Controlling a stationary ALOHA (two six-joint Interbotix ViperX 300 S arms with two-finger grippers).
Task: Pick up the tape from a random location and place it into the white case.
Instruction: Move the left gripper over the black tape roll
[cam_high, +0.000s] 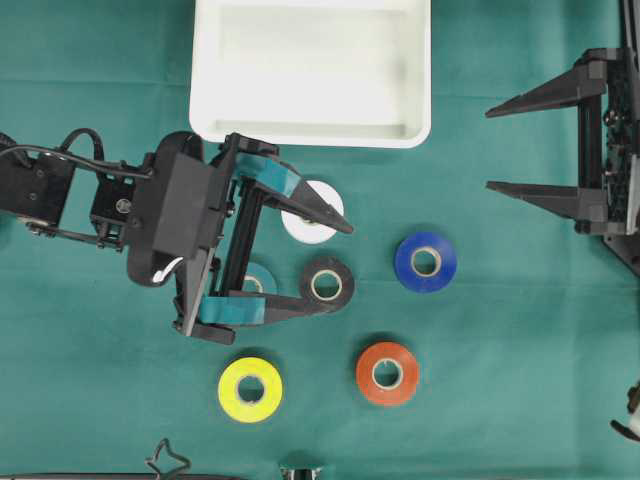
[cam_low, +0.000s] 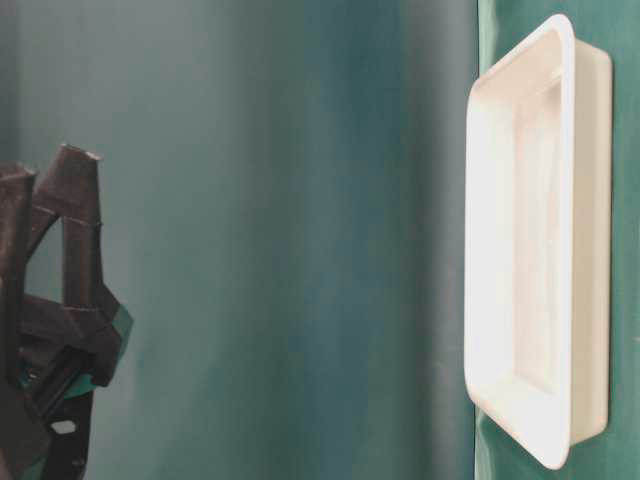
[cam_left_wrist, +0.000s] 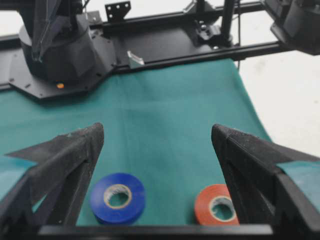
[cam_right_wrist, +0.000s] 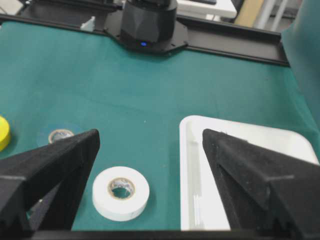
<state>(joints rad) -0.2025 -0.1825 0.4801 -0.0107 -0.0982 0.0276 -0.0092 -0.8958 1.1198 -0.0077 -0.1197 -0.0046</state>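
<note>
Several tape rolls lie flat on the green cloth: white (cam_high: 312, 212), black (cam_high: 327, 285), blue (cam_high: 425, 262), red (cam_high: 387, 373), yellow (cam_high: 250, 389), and a teal one (cam_high: 258, 280) partly under the left arm. The white case (cam_high: 310, 135) stands at the top middle with nothing in it. My left gripper (cam_high: 342, 262) is open, its tips spanning the white and black rolls. Its wrist view shows the blue roll (cam_left_wrist: 118, 197) and red roll (cam_left_wrist: 217, 205) ahead. My right gripper (cam_high: 490, 150) hangs open at the right edge, facing the white roll (cam_right_wrist: 121, 192) and the case (cam_right_wrist: 186, 175).
The left arm's body (cam_high: 170, 215) covers the cloth left of the rolls. The table-level view shows the case rim (cam_low: 470, 250) on edge and a dark finger (cam_low: 75, 240) at the left. Black frame rails (cam_right_wrist: 235, 47) border the far side.
</note>
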